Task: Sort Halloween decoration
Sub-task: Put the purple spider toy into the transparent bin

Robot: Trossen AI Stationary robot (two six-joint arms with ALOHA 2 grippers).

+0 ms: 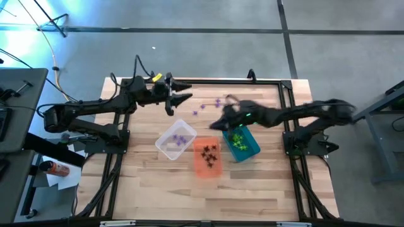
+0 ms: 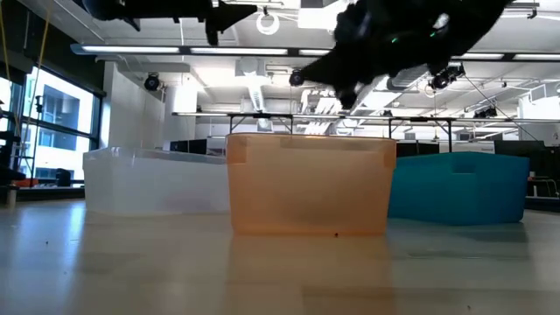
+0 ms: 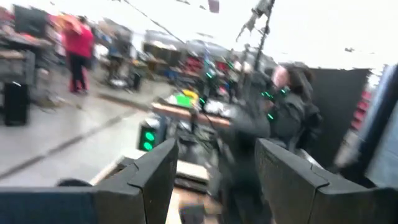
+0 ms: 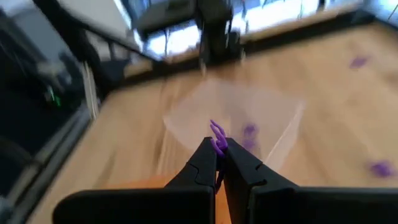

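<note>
Right tool [image 4: 217,163]: pressed together on a purple trinket [image 4: 217,138], held above the tabletop [image 1: 151,189] at centre.
Left tool [image 1: 181,98]: spread, empty, raised toward 11 o'clock.
Clear bin [image 1: 175,140]: purple pieces inside.
Orange bin [image 1: 207,157]: black pieces inside.
Teal bin [image 1: 242,143]: green pieces inside.
Loose purple trinkets [image 1: 203,108]: scattered toward 12 o'clock, beyond the bins.

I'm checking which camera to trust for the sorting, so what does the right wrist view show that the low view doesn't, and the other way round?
Only the right wrist view shows the right gripper shut on a purple spider trinket, plus loose purple trinkets on the wooden table. Only the low view shows the orange bin and teal bin side on, hiding their contents. Both show the clear bin.
</note>
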